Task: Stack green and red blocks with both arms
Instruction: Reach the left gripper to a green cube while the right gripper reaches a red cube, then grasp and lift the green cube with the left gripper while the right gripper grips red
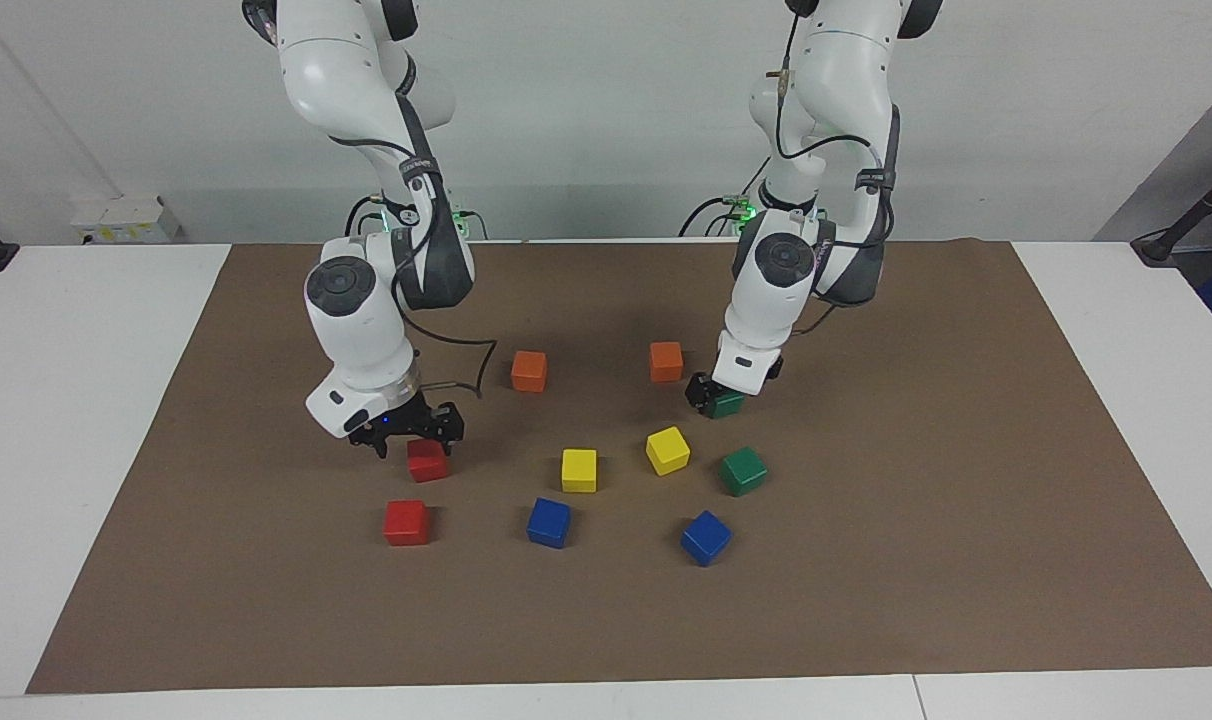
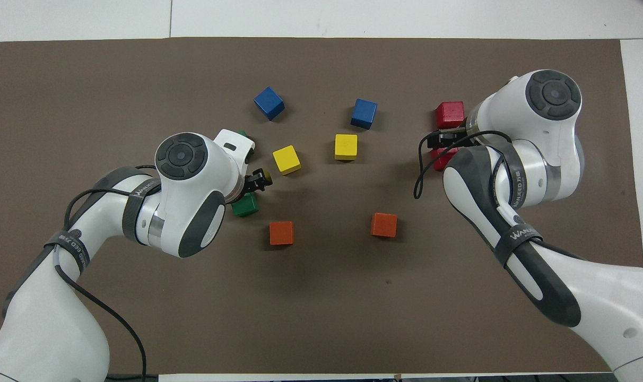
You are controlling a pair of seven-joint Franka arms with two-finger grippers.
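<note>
I had the right gripper (image 1: 412,432) spread open above the red block (image 1: 427,462) nearer the robots and the left gripper (image 1: 715,392) open around the nearer green block (image 1: 726,404), ready to lift each onto its partner. The second red block (image 1: 406,522) and green block (image 1: 743,471) sat nearer the bench's camera-side edge. From overhead, my arms hid part of both targeted blocks.

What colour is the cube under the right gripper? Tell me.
Red, clearest in the facing view, under the right gripper.
</note>
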